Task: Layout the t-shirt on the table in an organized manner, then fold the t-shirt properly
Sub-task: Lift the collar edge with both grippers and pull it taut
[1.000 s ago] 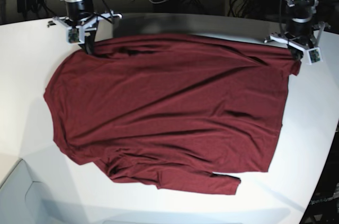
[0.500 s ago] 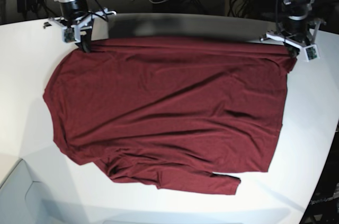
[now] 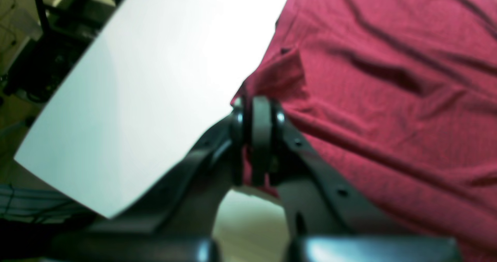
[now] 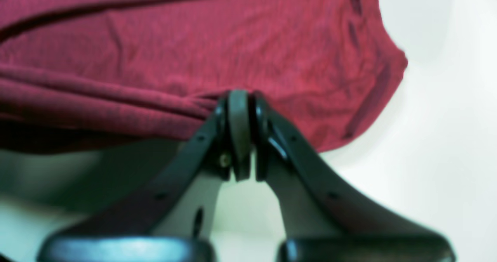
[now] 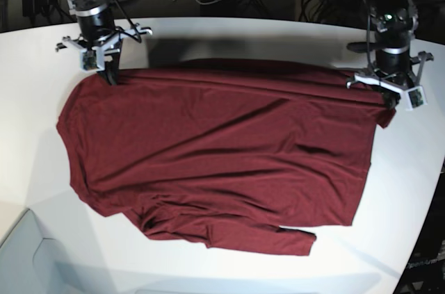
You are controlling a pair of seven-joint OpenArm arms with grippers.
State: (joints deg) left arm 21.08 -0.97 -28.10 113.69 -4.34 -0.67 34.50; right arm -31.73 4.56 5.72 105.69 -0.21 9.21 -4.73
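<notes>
Left claw (image 5: 389,103), at 3 o'clock in your base view, is clamped on a corner of the t-shirt (image 5: 222,155); your left wrist view shows the jaws pressed together (image 3: 257,137) with a tuft of maroon cloth (image 3: 388,99) pinched between them and a small flap standing just above the tips. Right claw (image 5: 110,75), at 10 o'clock in the base view, is likewise clamped on the shirt's edge; your right wrist view shows the jaws together (image 4: 238,134) with gathered folds of fabric (image 4: 194,40) running into them from 9 o'clock.

You have the t-shirt lying spread over the white surface (image 5: 35,99), filling most of its middle. The edge strung between the two claws runs along 12 o'clock. Long diagonal creases cross the body. One short sleeve juts out toward 6 o'clock, with bunched wrinkles beside it. Bare surface (image 3: 155,79) shows at 9 o'clock in the left wrist view and at 3 o'clock (image 4: 446,137) in the right wrist view.
</notes>
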